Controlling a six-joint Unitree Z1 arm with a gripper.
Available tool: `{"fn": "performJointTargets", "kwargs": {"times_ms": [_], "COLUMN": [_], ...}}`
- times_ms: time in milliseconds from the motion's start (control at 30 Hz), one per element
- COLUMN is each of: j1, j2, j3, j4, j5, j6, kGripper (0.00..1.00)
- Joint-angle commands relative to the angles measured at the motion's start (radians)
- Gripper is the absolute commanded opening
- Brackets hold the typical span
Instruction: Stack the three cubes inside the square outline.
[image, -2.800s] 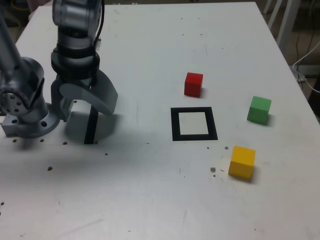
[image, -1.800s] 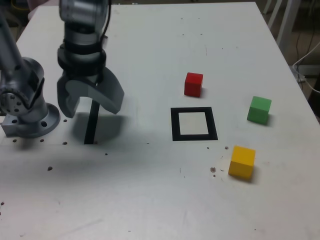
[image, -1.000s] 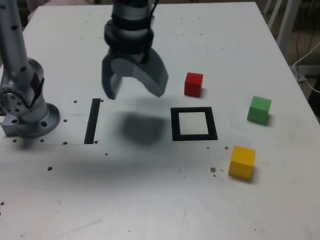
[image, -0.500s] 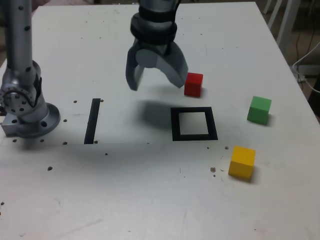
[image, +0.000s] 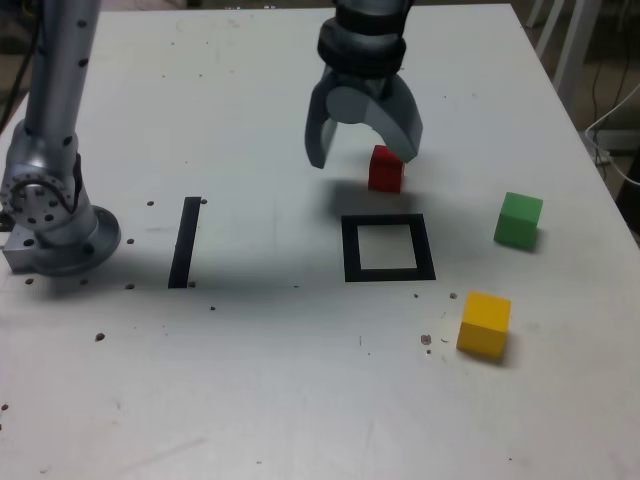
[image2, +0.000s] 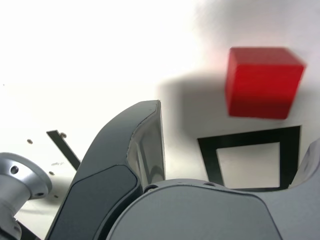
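Observation:
My gripper (image: 362, 155) hangs open and empty above the table, straddling the spot just left of the red cube (image: 386, 172) in the exterior view. One finger overlaps that cube's upper corner. The square outline (image: 350, 248) lies just in front of the red cube, with nothing inside it. A green cube (image: 518, 219) sits to the outline's right and a yellow cube (image: 484, 324) lies nearer the front right. In the wrist view, the red cube (image2: 262, 82) shows beyond the outline (image2: 210, 155), past one dark finger (image2: 137, 160).
A straight black tape strip (image: 185, 241) lies at the exterior view's left, beside the arm's round metal base (image: 50, 225). Small screw holes and specks dot the white table (image: 300, 400). The table's right edge runs to the right of the green cube.
The open gripper has swept from over the tape strip at the exterior view's left across to the red cube. None of the cubes have moved.

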Motion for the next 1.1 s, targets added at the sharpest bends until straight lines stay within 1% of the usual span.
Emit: {"fn": "performJointTargets", "kwargs": {"times_ms": [0, 267, 367, 433, 533, 700, 767, 800, 867, 1067], "j1": [0.007, 0.021, 0.024, 0.026, 0.027, 0.027, 0.027, 0.027, 0.026, 0.025], "j2": [0.021, 0.101, 0.128, 0.146, 0.169, 0.182, 0.183, 0.183, 0.184, 0.185], "j3": [-0.023, -0.095, -0.117, -0.130, -0.147, -0.153, -0.152, -0.152, -0.150, -0.142], "j4": [0.004, 0.016, 0.024, 0.031, 0.040, 0.033, 0.029, 0.028, 0.027, 0.025], "j5": [0.003, -0.009, -0.013, -0.015, -0.013, 0.012, 0.021, 0.024, 0.026, 0.025], "j6": [0.009, 0.031, 0.033, 0.033, 0.030, 0.020, 0.019, 0.019, 0.019, 0.019], "kGripper": [0.98, 0.94, 0.90, 0.85, 0.72, 0.41, 0.33, 0.30, 0.29, 0.29]}}
